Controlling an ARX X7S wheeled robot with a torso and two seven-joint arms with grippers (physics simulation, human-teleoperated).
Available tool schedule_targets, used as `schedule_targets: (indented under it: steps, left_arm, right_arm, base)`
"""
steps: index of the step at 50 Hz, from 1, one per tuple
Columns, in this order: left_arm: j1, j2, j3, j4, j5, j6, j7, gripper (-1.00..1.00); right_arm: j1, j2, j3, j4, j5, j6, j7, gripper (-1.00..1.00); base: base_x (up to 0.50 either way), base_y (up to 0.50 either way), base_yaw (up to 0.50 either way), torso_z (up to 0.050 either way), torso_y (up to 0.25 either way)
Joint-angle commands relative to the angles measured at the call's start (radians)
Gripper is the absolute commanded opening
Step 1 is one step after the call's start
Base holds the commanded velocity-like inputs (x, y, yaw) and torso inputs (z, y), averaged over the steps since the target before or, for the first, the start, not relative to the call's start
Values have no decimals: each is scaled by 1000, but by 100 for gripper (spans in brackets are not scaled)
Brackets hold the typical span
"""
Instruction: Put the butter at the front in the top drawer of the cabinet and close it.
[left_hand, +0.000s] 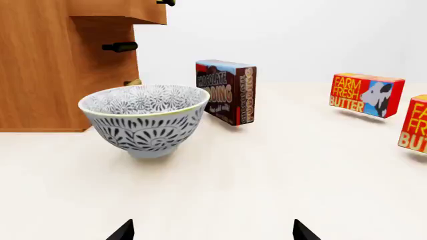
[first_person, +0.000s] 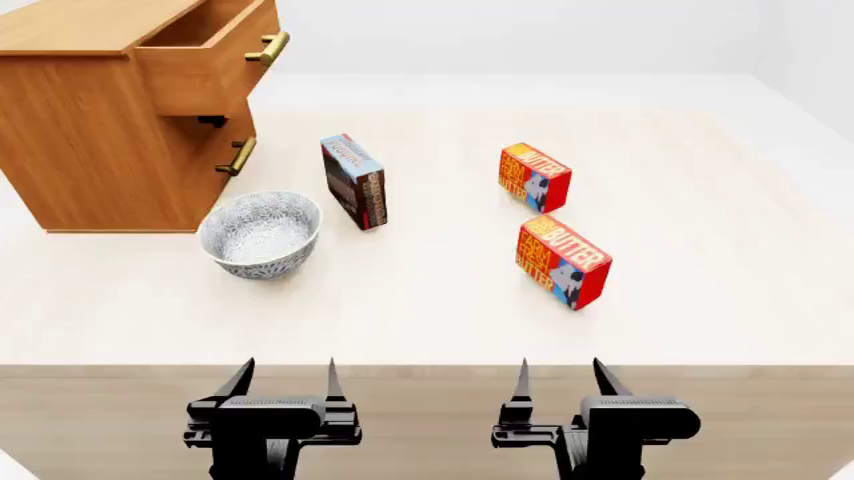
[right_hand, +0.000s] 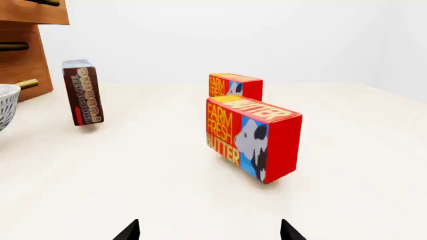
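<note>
Hovering at the table's near edge, the right gripper (first_person: 558, 375) and left gripper (first_person: 283, 372) both stood with jaws spread, holding and touching nothing. The butter (first_person: 562, 260) lay just ahead of the right gripper, standing on a long edge, its long axis running away and slightly leftward. The top drawer (first_person: 214, 50) of the cabinet (first_person: 94, 130) stood pulled out, well ahead of the left gripper.

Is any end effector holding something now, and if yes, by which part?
Nothing is held. Left end effector and right end effector are both open, apart from front butter.
</note>
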Motion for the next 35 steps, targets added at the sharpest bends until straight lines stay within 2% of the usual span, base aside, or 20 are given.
schedule_targets:
  steps: [1, 8, 10, 13, 15, 17, 19, 22, 26, 29, 32, 35]
  left_arm:
    - [6, -18, 29, 21, 0, 11, -16, 100]
    - [39, -53, 77, 129, 53, 165, -58, 100]
    - [35, -64, 80, 197, 74, 160, -66, 100]
    - [6, -73, 86, 334, 89, 30, -54, 100]
    - [-50, -78, 92, 455, 78, -176, -17, 100]
    - [-146, -87, 103, 581, 64, -436, 38, 100]
    - [-224, -97, 110, 654, 41, -600, 80, 100]
    - [-498, -112, 120, 770, 5, -990, 156, 100]
    - [-801, -131, 125, 746, -31, -1275, 221, 100]
    - [-1011, -137, 111, 655, -57, -1383, 263, 100]
    - [-1208, -126, 74, 501, -57, -1410, 266, 100]
    - [-1387, -147, 103, 325, -49, -1380, 273, 100]
  right_arm:
    - [-12, 16, -24, -13, 11, -17, 19, 100]
    - [-77, 45, -46, -126, 16, -94, 59, 100]
    - [-81, 55, -47, -182, -6, -87, 78, 100]
    - [-67, 71, -52, -309, -48, 18, 94, 100]
    - [-31, 81, -53, -420, -76, 159, 93, 100]
    - [32, 98, -57, -538, -95, 350, 66, 100]
    - [95, 114, -65, -614, -116, 508, 44, 100]
    - [311, 156, -59, -760, -77, 913, -74, 100]
    - [611, 193, -58, -832, -57, 1296, -144, 100]
    - [845, 220, -72, -804, -42, 1498, -180, 100]
    - [1013, 242, -91, -708, -31, 1554, -200, 100]
    - [1148, 251, -113, -579, -21, 1569, -218, 100]
  base:
    - [0, 0, 0, 0, 0]
    - [0, 0, 0, 0, 0]
    - [0, 0, 0, 0, 0]
    - [0, 0, 0, 0, 0]
    - [0, 0, 0, 0, 0]
    - [0, 0, 0, 0, 0]
    - [0, 0, 0, 0, 0]
    - [0, 0, 0, 0, 0]
    - [0, 0, 0, 0, 0]
    - [0, 0, 0, 0, 0]
    - [0, 0, 0, 0, 0]
    - [0, 0, 0, 0, 0]
